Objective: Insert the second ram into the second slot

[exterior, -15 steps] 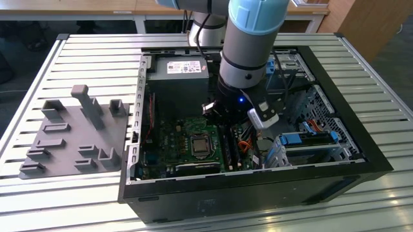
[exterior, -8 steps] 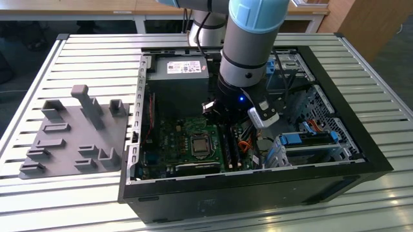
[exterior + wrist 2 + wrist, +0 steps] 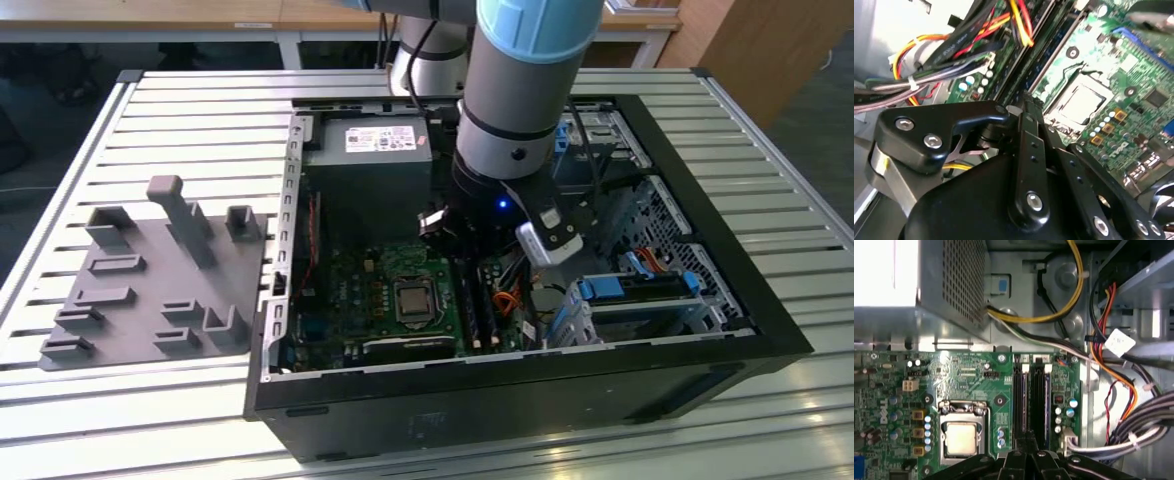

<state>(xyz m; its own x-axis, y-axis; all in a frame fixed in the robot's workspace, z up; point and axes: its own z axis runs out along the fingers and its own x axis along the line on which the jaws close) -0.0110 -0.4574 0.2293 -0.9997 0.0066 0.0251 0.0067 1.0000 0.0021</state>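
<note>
The tool [image 3: 1026, 440] is hanging low over the memory slots [image 3: 1033, 400] beside the processor socket [image 3: 960, 432]; its fingers look pressed together, though I cannot tell whether they are pinching anything.

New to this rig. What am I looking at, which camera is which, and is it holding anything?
A single robot arm reaches down into an open computer case that lies on a slatted metal table. The exterior view looks from off the arm; both wrist views ride near the arm's wrist and look past the gripper at the green motherboard. In the first wrist view the gripper sits right over the two dark memory slots, beside the processor socket. I cannot tell whether it holds a memory stick. On the exterior view's left lies a grey holder tray.
</note>
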